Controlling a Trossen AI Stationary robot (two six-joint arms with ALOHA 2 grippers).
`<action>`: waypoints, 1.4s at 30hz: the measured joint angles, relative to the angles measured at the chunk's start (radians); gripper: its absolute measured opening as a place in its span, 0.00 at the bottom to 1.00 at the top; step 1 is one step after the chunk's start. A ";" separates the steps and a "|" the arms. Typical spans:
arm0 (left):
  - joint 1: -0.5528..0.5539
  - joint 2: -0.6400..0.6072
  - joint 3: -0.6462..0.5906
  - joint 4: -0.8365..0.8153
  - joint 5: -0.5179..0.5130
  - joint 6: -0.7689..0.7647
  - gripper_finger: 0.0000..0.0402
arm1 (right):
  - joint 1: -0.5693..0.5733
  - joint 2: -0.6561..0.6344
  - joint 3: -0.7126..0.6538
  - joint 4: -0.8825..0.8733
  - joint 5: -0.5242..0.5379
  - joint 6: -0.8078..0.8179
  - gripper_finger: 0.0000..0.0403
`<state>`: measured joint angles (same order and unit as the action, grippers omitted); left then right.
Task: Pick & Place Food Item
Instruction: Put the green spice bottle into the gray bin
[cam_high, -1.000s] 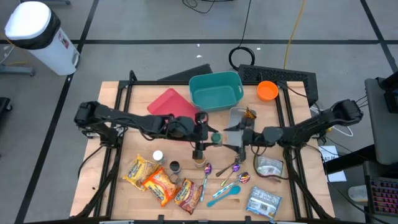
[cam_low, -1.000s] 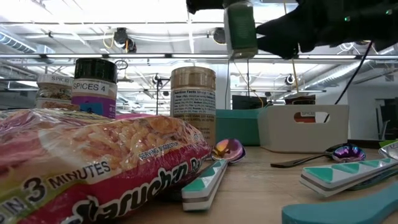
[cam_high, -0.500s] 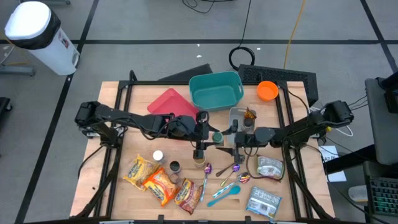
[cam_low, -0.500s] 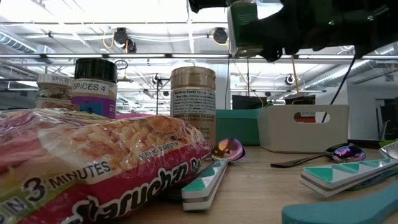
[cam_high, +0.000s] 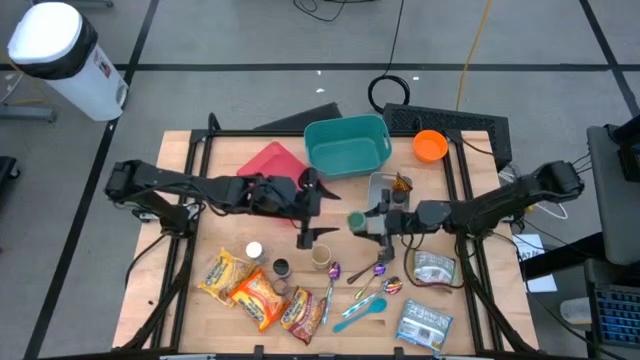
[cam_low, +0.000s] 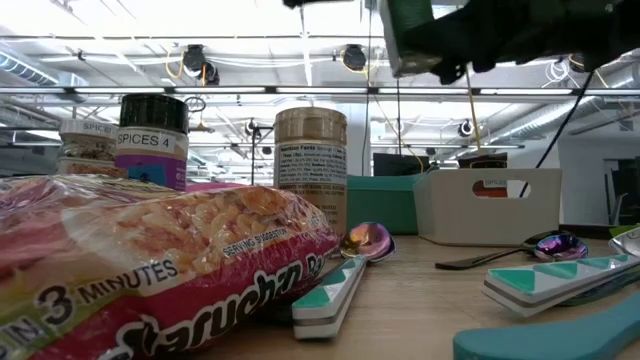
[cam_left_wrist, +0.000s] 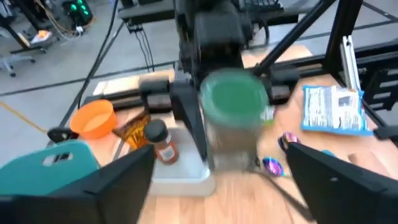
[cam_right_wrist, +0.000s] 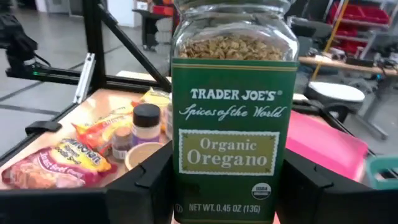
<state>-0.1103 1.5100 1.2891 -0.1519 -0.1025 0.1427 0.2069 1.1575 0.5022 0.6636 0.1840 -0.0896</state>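
A glass oregano jar (cam_right_wrist: 234, 118) with a green lid (cam_high: 356, 219) and green label hangs upright above the table's middle. My right gripper (cam_high: 368, 222) is shut on it, reaching in from the table's right. My left gripper (cam_high: 312, 210) stands open just left of the jar, its fingers spread wide and clear of it. In the left wrist view the jar (cam_left_wrist: 233, 124) stands a little way ahead of the spread fingers. The low view shows the jar (cam_low: 415, 35) high above the table. My right gripper pinches the jar's lower body (cam_right_wrist: 180, 186) between its two fingers (cam_right_wrist: 146, 183), one on each side of the label. The fingers come in level from the table's right. The jar stands upright, lid up, lifted clear of the table.
A teal bin (cam_high: 347, 146), a pink tray (cam_high: 270, 163) and an orange bowl (cam_high: 429, 146) stand at the back. A white tray (cam_high: 383, 188) holds a spice bottle. Spice jars (cam_high: 320, 259), noodle packets (cam_high: 255, 290), spoons (cam_high: 365, 285) and foil packets (cam_high: 432, 268) lie near the front.
My left gripper has opened, let go of the jar and drawn back toward the table's left edge. My right gripper has shut on the jar, which stays upright in the air and has risen a little.
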 joint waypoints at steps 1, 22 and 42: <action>0.005 -0.012 -0.037 0.044 0.007 -0.005 0.96 | 0.001 -0.023 0.000 -0.022 0.006 0.007 0.46; 0.074 0.155 -0.334 0.868 0.242 -0.101 0.83 | 0.023 0.021 -0.016 0.134 0.077 -0.061 0.46; 0.048 0.250 -0.281 0.945 0.150 -0.074 0.81 | 0.021 0.181 -0.016 0.379 0.028 -0.072 0.46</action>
<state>-0.0620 1.7602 1.0084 0.7933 0.0476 0.0687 0.2283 1.3388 0.4862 1.0424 0.2123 -0.1616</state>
